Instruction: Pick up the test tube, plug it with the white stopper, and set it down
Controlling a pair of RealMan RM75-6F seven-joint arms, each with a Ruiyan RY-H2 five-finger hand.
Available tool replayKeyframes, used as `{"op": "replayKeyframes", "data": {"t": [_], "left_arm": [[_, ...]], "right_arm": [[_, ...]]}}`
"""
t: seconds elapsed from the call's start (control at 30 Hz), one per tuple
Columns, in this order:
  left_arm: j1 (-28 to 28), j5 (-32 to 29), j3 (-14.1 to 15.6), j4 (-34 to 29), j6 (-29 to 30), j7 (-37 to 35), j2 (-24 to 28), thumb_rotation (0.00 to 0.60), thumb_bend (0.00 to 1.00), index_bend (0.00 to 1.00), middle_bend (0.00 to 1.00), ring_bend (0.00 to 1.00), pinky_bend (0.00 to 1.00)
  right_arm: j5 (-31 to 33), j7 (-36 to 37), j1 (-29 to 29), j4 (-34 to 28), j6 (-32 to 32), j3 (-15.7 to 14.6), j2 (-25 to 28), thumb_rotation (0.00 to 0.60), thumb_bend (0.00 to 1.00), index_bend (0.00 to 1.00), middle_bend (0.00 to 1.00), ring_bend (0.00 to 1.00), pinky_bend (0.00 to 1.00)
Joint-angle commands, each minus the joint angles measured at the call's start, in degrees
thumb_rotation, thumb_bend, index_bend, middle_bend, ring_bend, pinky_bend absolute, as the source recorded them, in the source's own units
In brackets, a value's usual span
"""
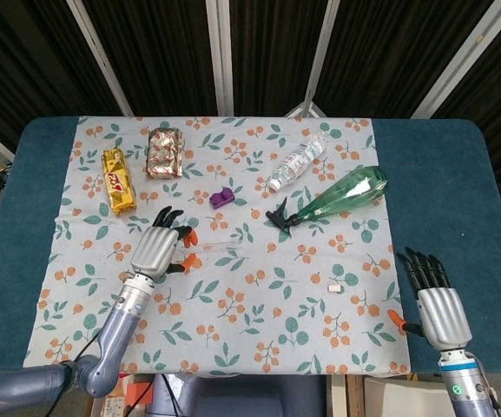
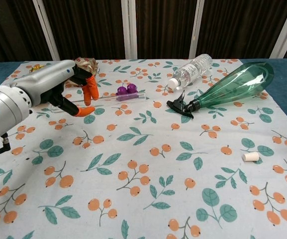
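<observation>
Test tube (image 2: pixel 128 94), clear, held level above the middle of the tabletop, pinched near its middle by the orange-tipped fingers of the left hand (image 1: pixel 157 252). White stopper (image 1: pixel 335 287) lies on the floral cloth (image 1: pixel 259 321) toward the right front. Right hand (image 1: pixel 437 306) hangs over the front right corner, fingers spread, holding nothing.

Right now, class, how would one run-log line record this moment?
left hand: holds test tube by its fingers, lifted | right hand: open, empty | white stopper: on tablecloth, untouched
</observation>
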Motion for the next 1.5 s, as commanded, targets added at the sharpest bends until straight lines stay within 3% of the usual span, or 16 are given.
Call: {"op": "replayKeyframes", "data": {"t": [0.03,0.23,0.73,1.03,1.5], "left_arm": [[0.22,2.92,-0.16,-0.37,-0.34,-3.78,1.94,0.6,0.6,0.69,0.55,0.13,0.0],[0.87,5.94,-0.48,-3.06,0.39,-7.63,5.03,0.6,0.6,0.69,0.55,0.13,0.0],[2.67,9.42,-0.19,-6.79,0.78,-14.03,11.74,0.6,0.6,0.69,0.55,0.13,0.0],[2.68,10.46,0.09,-6.42,0.39,-15.6,12.33,0.6,0.6,0.69,0.55,0.13,0.0],[1.84,10.54,-0.18,-6.64,0.02,-14.86,10.62,0.6,0.6,0.69,0.55,0.13,0.0]], "right_arm": [[-0.99,-2.44,2.72,0.54,-3.5,-0.04,-1.59,0.6,0.25,0.21,0.03,0.0,0.0],[0.01,-7.81,6.87,0.77,-9.61,0.5,-4.91,0.6,0.25,0.34,0.08,0.02,0.0],[4.2,-13.7,11.95,10.09,-14.91,1.92,-15.4,0.6,0.25,0.43,0.11,0.03,0.0],[5.42,-14.21,14.11,15.15,-16.27,2.55,-18.38,0.6,0.25,0.45,0.12,0.03,0.0],[7.98,-13.68,15.07,17.84,-16.95,2.42,-19.17,0.6,0.34,0.49,0.12,0.03,0.0]]}}
